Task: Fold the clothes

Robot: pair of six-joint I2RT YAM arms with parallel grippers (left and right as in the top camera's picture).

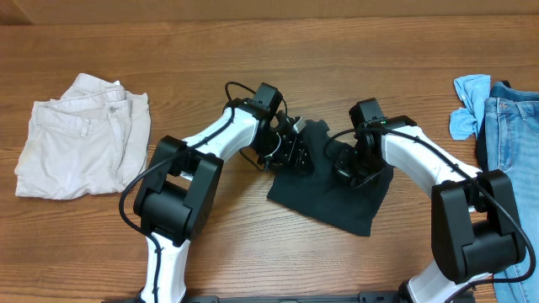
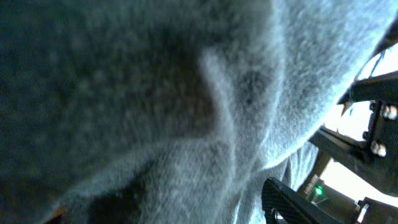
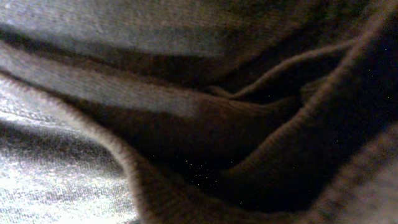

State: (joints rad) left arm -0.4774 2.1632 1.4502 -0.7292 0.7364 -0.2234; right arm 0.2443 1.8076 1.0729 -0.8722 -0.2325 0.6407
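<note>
T-shirt [image 1: 337,206] sits bunched at centre of the overhead view, both grippers buried in it. Your right gripper [image 1: 345,168] is closed; your left gripper [image 1: 295,151] is open, but whether it is closing, I cannot tell. Grab several layers and you risk dragging the fold crooked.

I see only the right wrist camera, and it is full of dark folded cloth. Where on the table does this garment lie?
Observer: The black-navy cotton T-shirt lies bunched near the middle of the wooden table.
Operator: Where is the other arm?
Observer: The left gripper is at the shirt's far left corner, opposite the right gripper.
Operator: Are other clothes near?
Observer: Yes: cream-white shorts lie at the far left, blue denim jeans at the right edge, both apart from the shirt.
</note>
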